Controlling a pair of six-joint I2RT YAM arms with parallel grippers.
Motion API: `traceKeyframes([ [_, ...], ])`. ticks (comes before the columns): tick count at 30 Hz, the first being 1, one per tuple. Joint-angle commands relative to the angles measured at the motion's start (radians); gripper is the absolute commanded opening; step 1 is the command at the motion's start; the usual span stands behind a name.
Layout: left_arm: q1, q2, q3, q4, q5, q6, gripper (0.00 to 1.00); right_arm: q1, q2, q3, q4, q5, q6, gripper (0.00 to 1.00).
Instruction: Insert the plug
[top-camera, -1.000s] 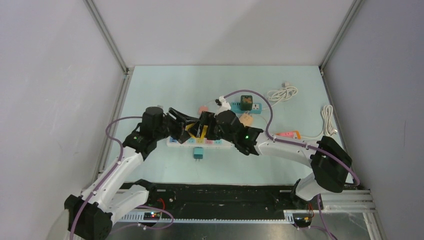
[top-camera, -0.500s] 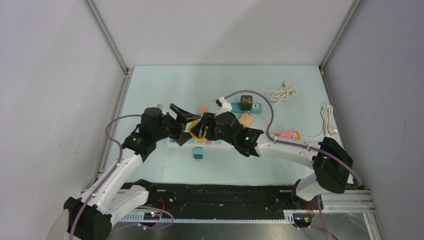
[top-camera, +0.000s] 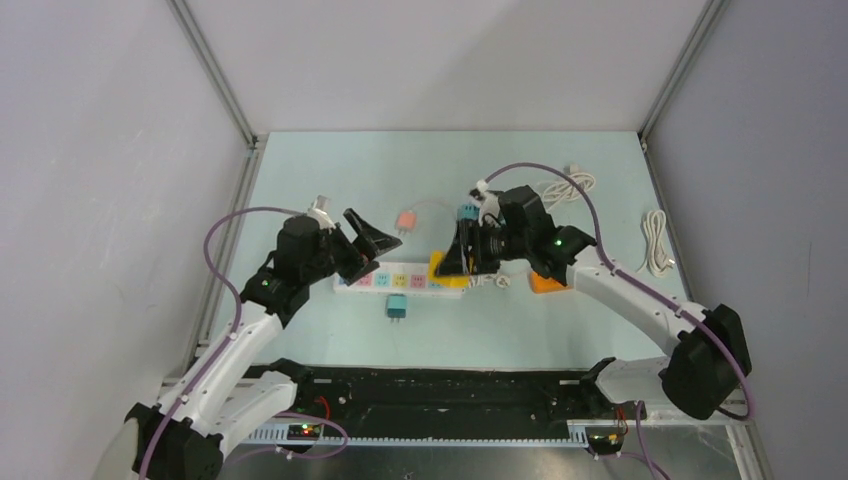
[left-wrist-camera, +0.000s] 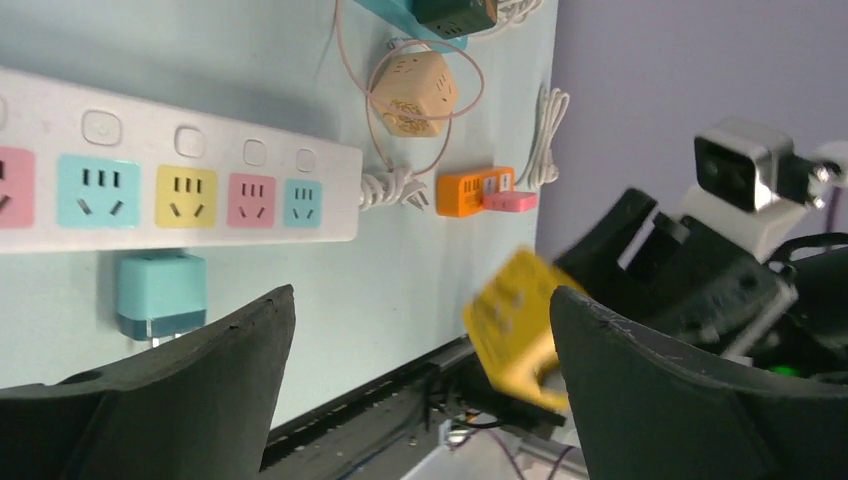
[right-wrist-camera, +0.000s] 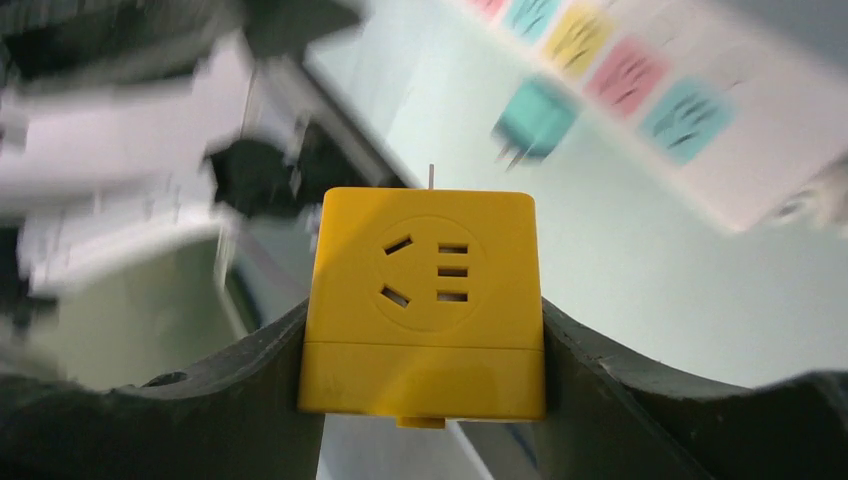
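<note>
My right gripper (top-camera: 456, 262) (right-wrist-camera: 423, 312) is shut on a yellow cube plug (top-camera: 446, 269) (right-wrist-camera: 425, 290), its socket face toward the wrist camera. It hangs over the right end of the white power strip (top-camera: 398, 282) (left-wrist-camera: 180, 190) (right-wrist-camera: 640, 70) with coloured sockets. My left gripper (top-camera: 366, 241) (left-wrist-camera: 422, 300) is wide open and empty, above the strip's left part. In the left wrist view the yellow plug (left-wrist-camera: 515, 320) shows blurred beyond the right finger. The plug's pins are hidden.
A teal plug (top-camera: 396, 306) (left-wrist-camera: 160, 293) (right-wrist-camera: 535, 115) lies just in front of the strip. A pink cube (top-camera: 405, 219) and a beige cube (left-wrist-camera: 412, 92) sit behind it, an orange adapter (top-camera: 546, 283) (left-wrist-camera: 473, 190) to the right. White cables (top-camera: 565, 186) lie at the back right.
My left gripper opened fully and let go of the yellow plug, staying in place. My right gripper closed on the plug and carried it right, toward the strip's right end.
</note>
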Motion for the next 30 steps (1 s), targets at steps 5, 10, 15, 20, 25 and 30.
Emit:
traceKeyframes([
  [5,0.006,-0.057,0.015,0.025,0.052,0.271,1.00,0.118,-0.247,0.034,-0.109,-0.618,-0.362,0.28],
  [10,0.006,-0.044,0.018,0.025,0.089,0.291,1.00,0.145,-0.293,0.035,-0.055,-0.677,-0.357,0.26],
  [15,0.006,-0.048,0.012,0.024,0.093,0.307,1.00,0.150,-0.267,0.035,-0.046,-0.672,-0.344,0.23],
  [20,0.005,-0.042,0.008,0.020,0.090,0.322,1.00,0.159,-0.247,0.035,-0.067,-0.653,-0.367,0.23],
  [25,0.006,-0.037,0.011,-0.030,-0.033,0.339,1.00,0.155,-0.166,0.098,-0.250,-0.355,-0.406,0.24],
  [30,0.009,-0.022,0.027,-0.157,-0.268,0.378,1.00,0.157,0.047,0.254,-0.481,-0.031,-0.326,0.23],
])
